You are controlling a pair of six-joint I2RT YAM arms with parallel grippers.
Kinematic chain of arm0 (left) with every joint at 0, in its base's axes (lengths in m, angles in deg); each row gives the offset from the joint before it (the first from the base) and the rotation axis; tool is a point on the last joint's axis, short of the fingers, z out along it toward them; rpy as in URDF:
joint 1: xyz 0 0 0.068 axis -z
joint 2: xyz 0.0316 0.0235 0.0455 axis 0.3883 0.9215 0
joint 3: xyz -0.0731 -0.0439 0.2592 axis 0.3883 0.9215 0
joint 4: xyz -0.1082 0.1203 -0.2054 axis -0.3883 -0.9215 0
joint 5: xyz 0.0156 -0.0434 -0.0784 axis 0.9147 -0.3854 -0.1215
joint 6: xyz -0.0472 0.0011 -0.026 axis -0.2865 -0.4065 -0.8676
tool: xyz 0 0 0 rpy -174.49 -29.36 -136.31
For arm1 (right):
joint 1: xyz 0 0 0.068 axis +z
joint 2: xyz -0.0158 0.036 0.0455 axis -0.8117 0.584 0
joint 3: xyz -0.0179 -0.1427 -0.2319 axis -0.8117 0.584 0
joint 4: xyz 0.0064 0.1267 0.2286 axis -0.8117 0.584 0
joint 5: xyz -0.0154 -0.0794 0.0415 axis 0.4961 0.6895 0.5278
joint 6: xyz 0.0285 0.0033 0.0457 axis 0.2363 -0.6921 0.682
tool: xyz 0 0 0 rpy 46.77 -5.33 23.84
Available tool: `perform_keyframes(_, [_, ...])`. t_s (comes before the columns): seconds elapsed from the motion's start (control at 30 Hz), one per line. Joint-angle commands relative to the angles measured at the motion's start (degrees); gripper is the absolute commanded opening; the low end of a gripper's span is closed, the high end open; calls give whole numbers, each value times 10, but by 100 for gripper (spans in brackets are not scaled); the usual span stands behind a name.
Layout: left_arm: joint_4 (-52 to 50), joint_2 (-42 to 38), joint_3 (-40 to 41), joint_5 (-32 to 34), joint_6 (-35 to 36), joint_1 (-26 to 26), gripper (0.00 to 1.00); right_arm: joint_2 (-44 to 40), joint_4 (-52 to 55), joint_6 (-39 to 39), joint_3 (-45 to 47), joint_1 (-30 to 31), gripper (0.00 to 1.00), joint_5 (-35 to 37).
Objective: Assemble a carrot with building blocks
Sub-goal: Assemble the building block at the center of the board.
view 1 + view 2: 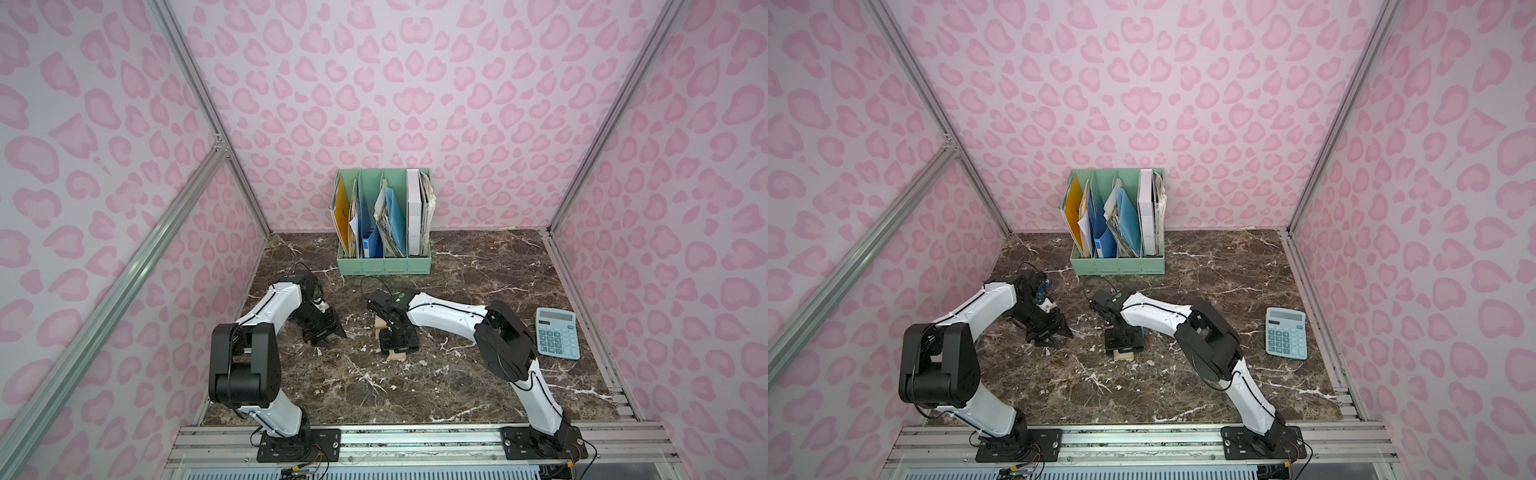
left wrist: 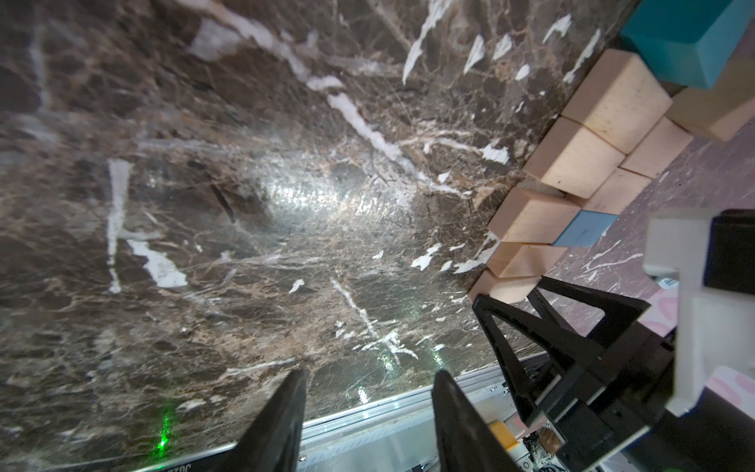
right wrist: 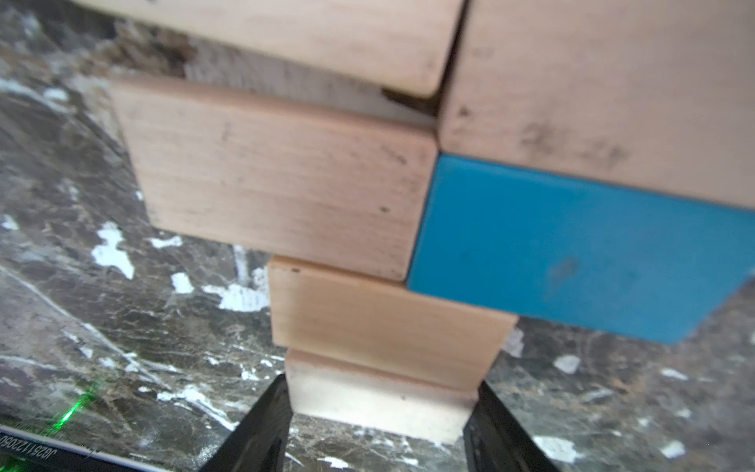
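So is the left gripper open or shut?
Open. In its wrist view the left gripper has its jaws standing apart, only bare tabletop between them, no block.

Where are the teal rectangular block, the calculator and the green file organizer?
teal rectangular block (image 3: 572,245): right wrist view, middle of its broad teal face.
calculator (image 1: 557,341): in a top view, on its keypad.
green file organizer (image 1: 384,266): in a top view, on its front wall.

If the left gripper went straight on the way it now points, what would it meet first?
Probably the bare marble tabletop: the left gripper angles down at it, jaws open and empty. The carrot lies off to one side of that line; depth is unclear.
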Motion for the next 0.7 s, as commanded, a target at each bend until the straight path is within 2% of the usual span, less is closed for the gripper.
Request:
perform_keyframes(0.0, [-9,0,-4,-3,4,0,52,4,-6,-7,-5,0,63,2])
perform_keyframes(0.5, [-11,2,-7,-2,5,-1,52,15,4,-14,-25,-2,63,3])
perform_keyframes(0.67, [-9,6,-6,-3,5,-1,52,13,4,-12,-20,-2,67,4])
